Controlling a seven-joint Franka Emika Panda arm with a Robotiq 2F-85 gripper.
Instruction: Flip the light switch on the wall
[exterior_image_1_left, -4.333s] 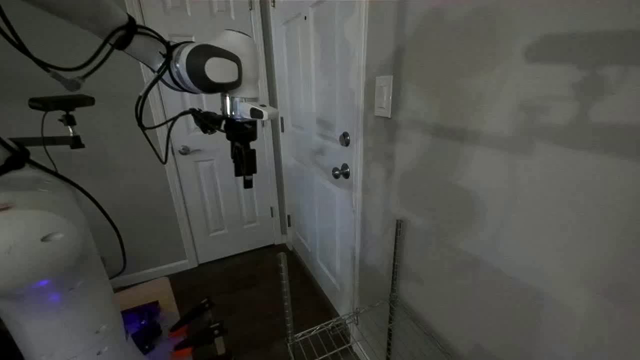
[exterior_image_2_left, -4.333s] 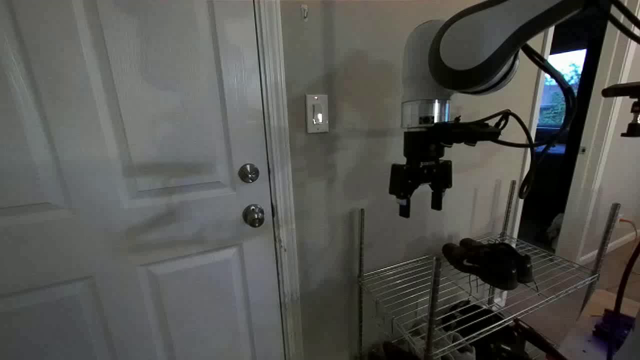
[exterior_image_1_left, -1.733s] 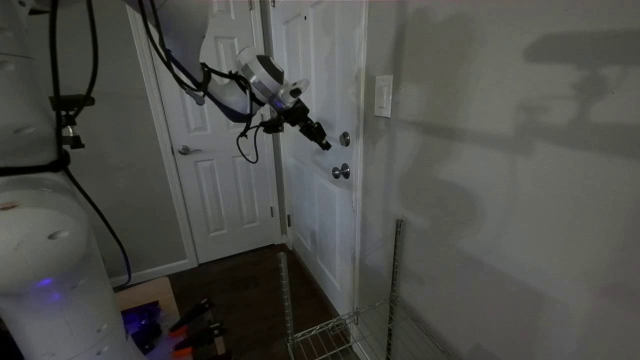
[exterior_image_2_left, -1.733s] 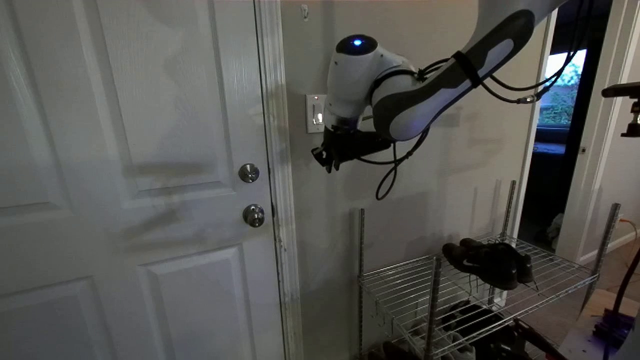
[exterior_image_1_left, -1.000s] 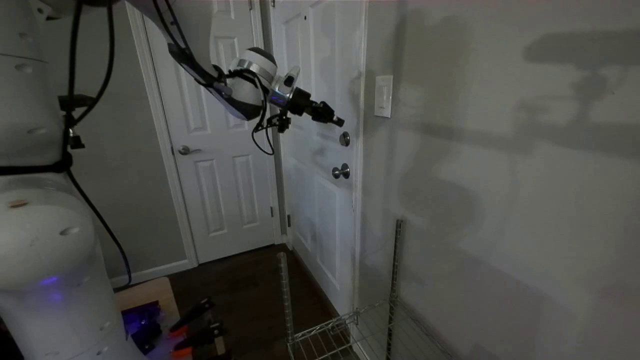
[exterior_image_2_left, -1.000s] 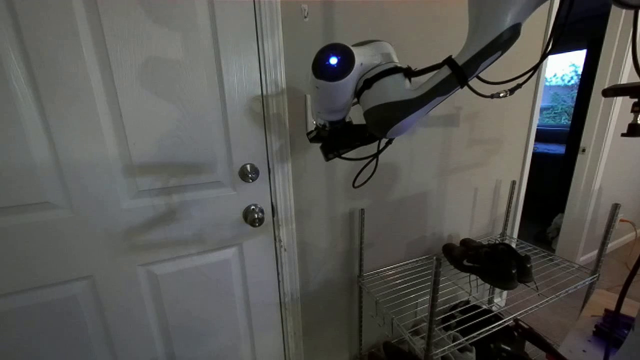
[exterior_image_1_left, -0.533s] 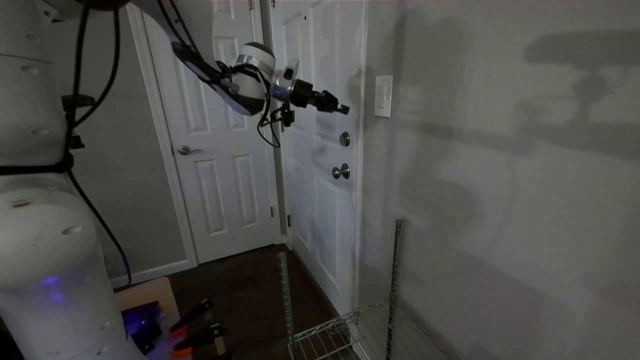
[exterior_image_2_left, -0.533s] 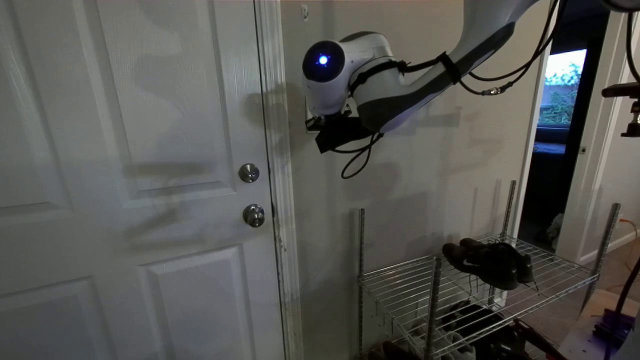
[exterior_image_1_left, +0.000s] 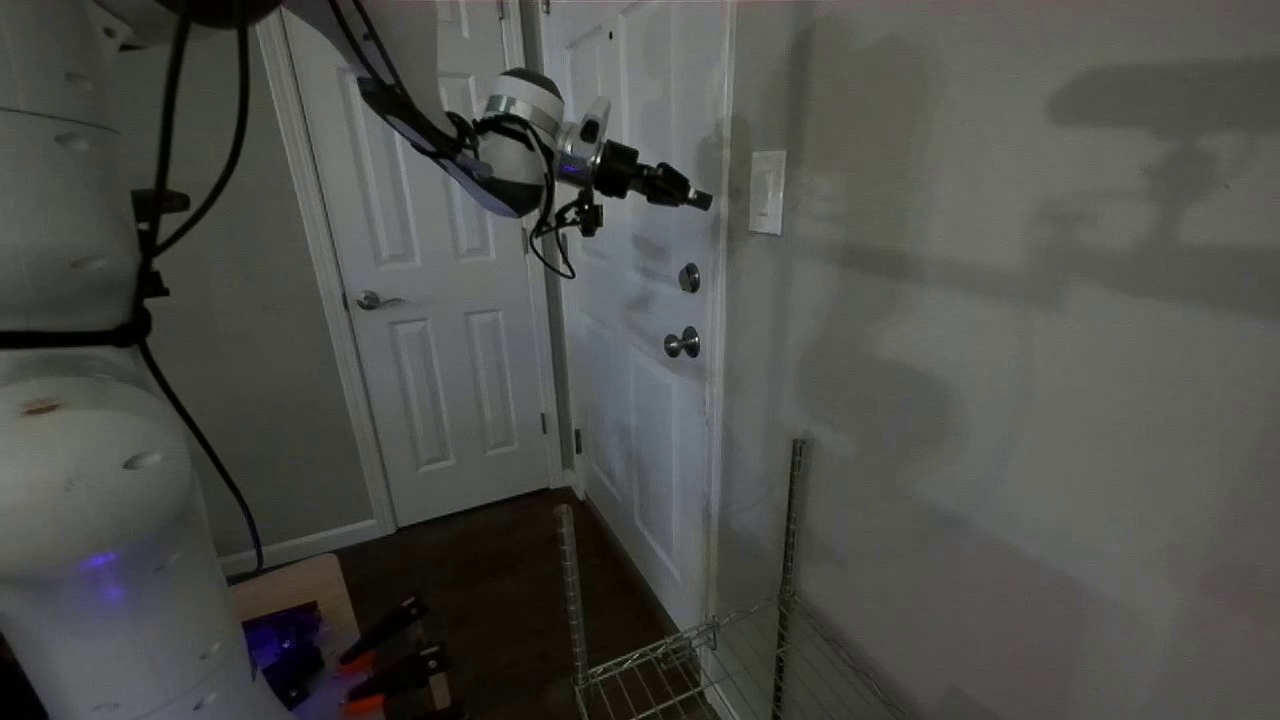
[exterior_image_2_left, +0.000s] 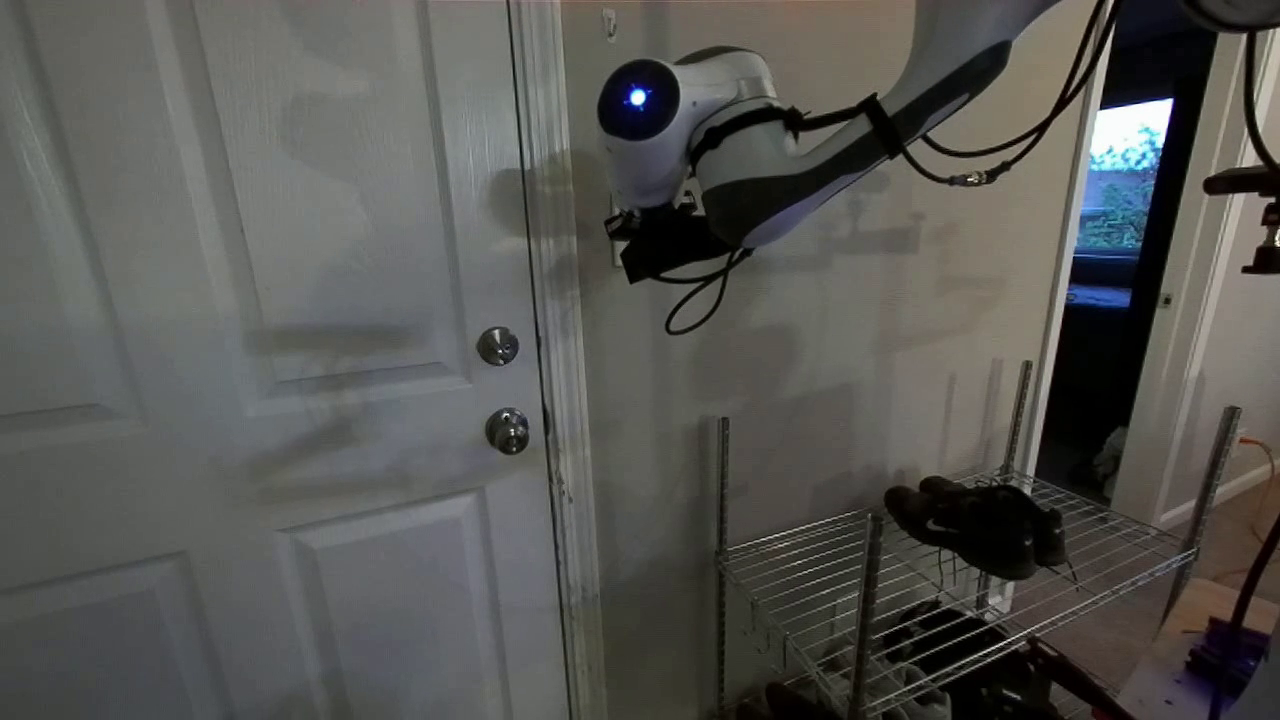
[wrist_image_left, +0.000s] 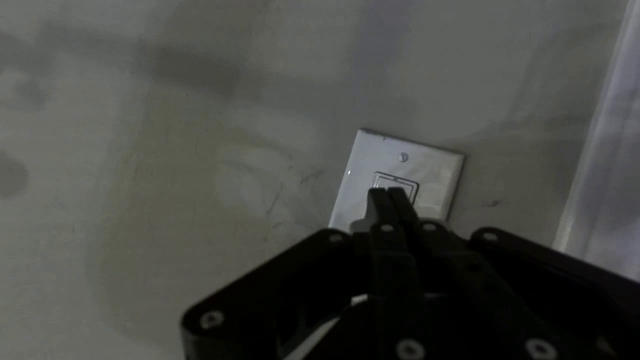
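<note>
The white light switch (exterior_image_1_left: 767, 193) is an upright plate on the grey-white wall (exterior_image_1_left: 1000, 420). My gripper (exterior_image_1_left: 703, 200) points almost level at it, tilted slightly down, with a gap between tips and plate in this exterior view. In the wrist view the black fingertips of the gripper (wrist_image_left: 389, 191) are pressed together with nothing between them. They overlap the rocker of the light switch (wrist_image_left: 435, 167), so only one end of it shows. In an exterior view the arm (exterior_image_2_left: 650, 160) hides most of the switch plate.
A white panelled door (exterior_image_1_left: 640, 420) with a round knob (exterior_image_2_left: 507, 431) and a lock (exterior_image_2_left: 497, 346) stands beside the switch. Below is a wire rack (exterior_image_2_left: 800, 550) with upright posts, carrying dark shoes (exterior_image_2_left: 975, 525). Cables (exterior_image_2_left: 700, 310) hang from the wrist.
The gripper has swung from pointing straight down to nearly level. It has risen and come closer to the light switch, still moving up and forward over the last half second. Its fingers have closed together.
</note>
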